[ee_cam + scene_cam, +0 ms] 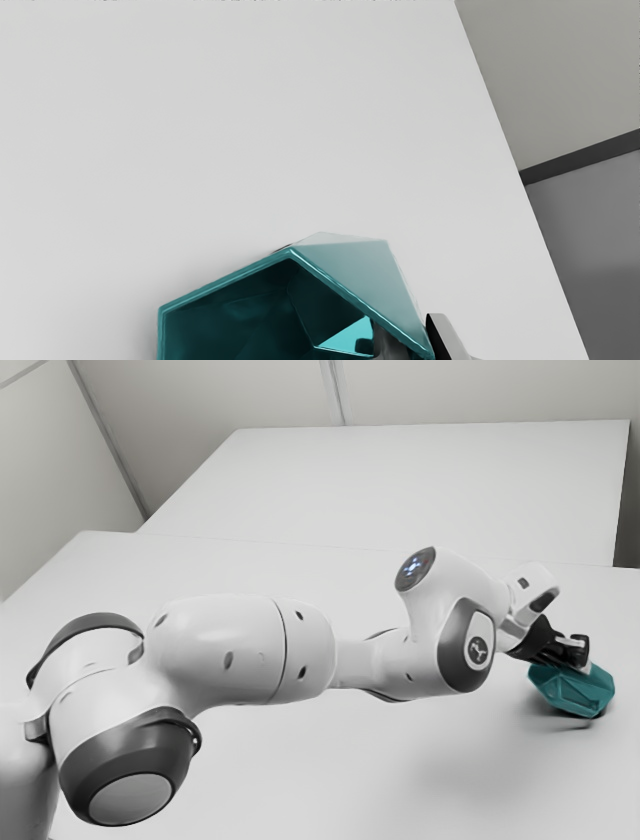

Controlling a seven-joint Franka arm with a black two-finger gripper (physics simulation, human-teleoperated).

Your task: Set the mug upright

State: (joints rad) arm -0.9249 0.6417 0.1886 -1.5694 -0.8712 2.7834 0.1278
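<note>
Black end effector: closed on one side of the mug, at the exterior view's right, pointing obliquely down.
Inner finger: inside the mug, against the inner face of its side, seen in the wrist view.
Outer finger: outside the mug, against the outer face of that same side, close to the rim.
Mug: teal, faceted, gripped by its side, at the exterior view's right; tilted, not standing upright. Whether it touches the table, I cannot tell.
Mug opening: angular, turned toward the hand's camera, dark within, with a brighter teal facet beside the inner finger.
Mug shadow: a soft patch on the table around the mug, with a narrow dark streak just below it in the exterior view.
Arm: white with dark grey joint covers, reaching from the exterior view's left across the table to the mug.
Table: white and smooth, beneath the arm and mug; in the wrist view, its straight edge runs past the outer finger's side.
Second surface: flat and white, behind the table in the exterior view.
Walls: pale grey, behind both, with a vertical seam.
Beyond the table edge: a dark strip between a paler and a darker grey area.
</note>
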